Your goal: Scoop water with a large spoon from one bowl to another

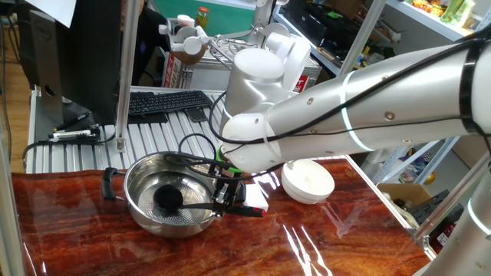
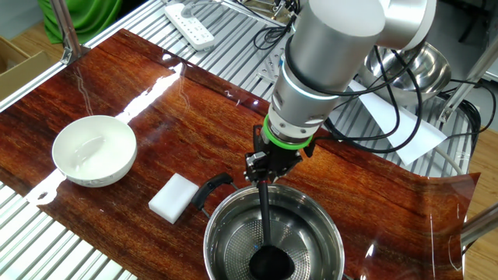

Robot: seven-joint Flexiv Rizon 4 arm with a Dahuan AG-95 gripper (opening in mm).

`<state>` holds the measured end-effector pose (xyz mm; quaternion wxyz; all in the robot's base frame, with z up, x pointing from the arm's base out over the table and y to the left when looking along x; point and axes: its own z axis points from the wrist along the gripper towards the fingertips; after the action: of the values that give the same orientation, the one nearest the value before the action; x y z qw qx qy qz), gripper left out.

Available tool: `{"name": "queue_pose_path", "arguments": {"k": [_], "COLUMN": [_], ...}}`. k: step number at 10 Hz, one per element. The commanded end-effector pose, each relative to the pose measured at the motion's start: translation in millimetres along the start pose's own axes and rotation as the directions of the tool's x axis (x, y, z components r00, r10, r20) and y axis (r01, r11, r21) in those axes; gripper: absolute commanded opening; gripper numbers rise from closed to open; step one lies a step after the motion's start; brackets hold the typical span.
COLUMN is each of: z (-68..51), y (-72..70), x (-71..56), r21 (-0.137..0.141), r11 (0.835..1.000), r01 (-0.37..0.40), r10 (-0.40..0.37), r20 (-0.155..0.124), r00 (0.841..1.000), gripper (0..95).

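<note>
The claw [image 1: 229,196] is closed on the handle of the large spoon [image 2: 266,225], near its red-tipped end. The spoon's black cup rests on the dotted bottom of the steel bowl [image 2: 323,225]. The steel bowl stands on the wood-grain counter [image 2: 140,93]. The white bowl [image 2: 94,150] sits well apart, with a white block [image 2: 173,197] between the two bowls.

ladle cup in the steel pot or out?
In. The ladle cup sits on the steel pot bottom, handle held by the gripper.
</note>
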<state>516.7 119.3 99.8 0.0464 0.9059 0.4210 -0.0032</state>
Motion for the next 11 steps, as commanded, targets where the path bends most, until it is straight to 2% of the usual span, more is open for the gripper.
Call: {"name": "queue_pose_path", "arguments": {"k": [1,2,5,7,9,11], "z": [0.4,-0.1,-0.4,-1.3,-8.2,-7.4], "y": [-0.8,-1.1,-1.3,-1.7,-2.4,-2.8], "x": [0.3,0.1,-0.1,-0.3,-1.4,-1.5], "r21": [0.000,0.000,-0.007,-0.018,0.000,-0.006], "r11": [0.999,0.999,0.998,0.996,0.994,0.990], "r01": [0.032,0.043,0.067,0.083,0.108,0.140], "r10": [-0.032,-0.043,-0.067,-0.084,-0.108,-0.141], "r20": [0.002,0.001,-0.003,-0.020,-0.041,-0.055], "r00": [0.999,0.999,0.998,0.996,0.993,0.989], "gripper": [19.0,0.0,0.0,0.0,0.0,0.0]}}
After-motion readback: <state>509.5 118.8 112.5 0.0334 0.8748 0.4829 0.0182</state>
